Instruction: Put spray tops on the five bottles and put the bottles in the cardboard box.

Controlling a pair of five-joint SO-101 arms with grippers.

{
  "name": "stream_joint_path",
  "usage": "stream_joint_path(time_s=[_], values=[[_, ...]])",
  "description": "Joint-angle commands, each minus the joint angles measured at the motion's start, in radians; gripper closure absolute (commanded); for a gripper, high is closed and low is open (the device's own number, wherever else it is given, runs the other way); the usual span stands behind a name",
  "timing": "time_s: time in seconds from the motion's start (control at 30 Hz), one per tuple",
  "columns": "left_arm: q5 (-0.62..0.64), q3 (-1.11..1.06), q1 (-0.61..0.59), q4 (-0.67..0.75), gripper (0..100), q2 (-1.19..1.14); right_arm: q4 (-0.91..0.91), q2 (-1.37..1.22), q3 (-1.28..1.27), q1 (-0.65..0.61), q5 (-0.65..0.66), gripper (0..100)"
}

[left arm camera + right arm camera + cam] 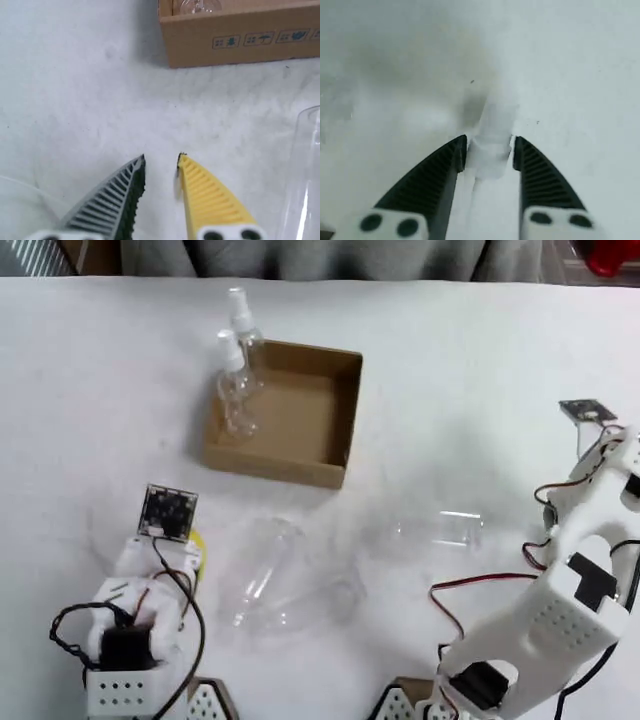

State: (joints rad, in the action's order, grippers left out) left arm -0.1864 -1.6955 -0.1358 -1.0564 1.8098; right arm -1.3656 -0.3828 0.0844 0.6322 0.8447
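- The cardboard box sits open in the middle of the white table, towards its far side.
- Two clear bottles are in the box, both upright against its left wall and both with white spray tops on: a nearer bottle and a farther bottle just behind it.
- From the left wrist view, the box's side wall faces the arm, and a clear bottle base shows just over the rim.
- Three more clear bottles lie on their sides on the table between the box and the arms; I cannot make out tops on them. One lying bottle is just beside a second lying bottle, and a third lying bottle is off towards the right arm.
- The left gripper hovers low over bare table near the box, its grey and yellow fingers slightly spread with nothing between them. A clear bottle edge shows beside the yellow finger.
- The right gripper is close above the table, its black fingers pinching a white spray top from both sides.
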Motion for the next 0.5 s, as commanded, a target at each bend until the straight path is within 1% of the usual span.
stream_joint_path(time_s=[0.0, 0.1, 0.23, 0.3, 0.4, 0.43, 0.47], values=[[-0.008, 0.003, -0.008, -0.005, 89, -0.001, 0.091, 0.054, -0.011, 0.004, -0.074, 79.6], [-0.008, 0.003, -0.008, -0.005, 89, -0.001, 0.107, 0.062, -0.006, 0.004, -0.12, 77.2], [-0.008, 0.003, -0.008, -0.003, 89, -0.001, 0.082, 0.096, -0.006, 0.013, -0.124, 77.8], [-0.008, 0.003, -0.007, -0.003, 89, -0.001, 0.035, 0.119, -0.009, 0.031, -0.124, 83.4], [-0.008, 0.003, -0.005, -0.003, 89, -0.001, -0.045, 0.15, -0.009, 0.047, -0.124, 98.1], [-0.008, 0.003, -0.005, -0.003, 89, -0.001, -0.082, 0.156, -0.009, 0.056, -0.124, 98.8], [-0.008, 0.003, -0.005, -0.003, 89, -0.001, -0.119, 0.16, -0.009, 0.064, -0.124, 96.7]])
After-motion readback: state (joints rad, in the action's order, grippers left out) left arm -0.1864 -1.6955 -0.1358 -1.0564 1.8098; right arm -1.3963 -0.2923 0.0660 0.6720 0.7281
